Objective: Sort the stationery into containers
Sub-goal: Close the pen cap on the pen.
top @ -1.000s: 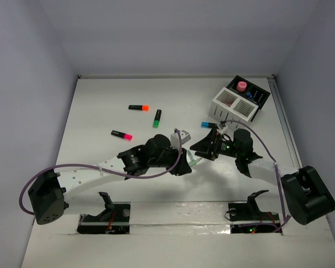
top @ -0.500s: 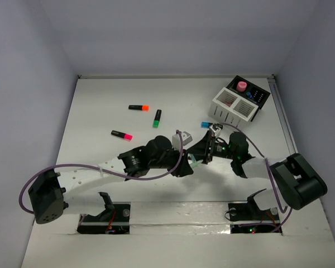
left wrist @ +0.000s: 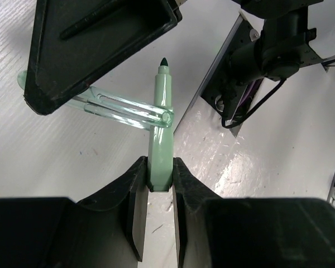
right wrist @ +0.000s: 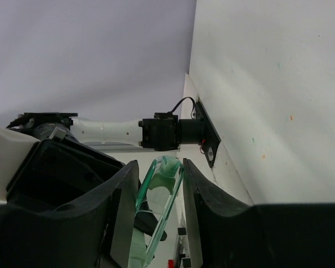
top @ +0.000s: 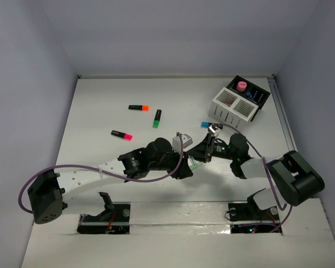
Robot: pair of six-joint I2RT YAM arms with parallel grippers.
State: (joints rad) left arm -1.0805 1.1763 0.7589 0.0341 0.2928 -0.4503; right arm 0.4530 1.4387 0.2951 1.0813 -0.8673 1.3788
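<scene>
My left gripper (left wrist: 159, 178) is shut on the butt of a pale green pen (left wrist: 161, 139), dark tip pointing away. A clear green cap (left wrist: 123, 109) lies crosswise against the pen's barrel, making a T. My right gripper (right wrist: 160, 167) has its fingers on either side of that cap (right wrist: 162, 195) and touching it. From above, both grippers meet over mid-table, left (top: 185, 165) and right (top: 204, 149). The containers sit at the back right: a white slatted box (top: 233, 107) joined to a black box (top: 252, 94). More stationery lies loose: orange-capped (top: 138, 107), green-capped (top: 157, 118) and pink-capped (top: 121, 134) highlighters.
A small blue-tipped item (top: 206, 124) lies just in front of the white box. A pink round piece (top: 242, 86) stands on the black box. The enclosure walls run close along the left, back and right sides.
The right arm has swung left to meet the left gripper, and its jaws have closed from wide open onto the clear cap. The left gripper has kept its hold on the pen.
</scene>
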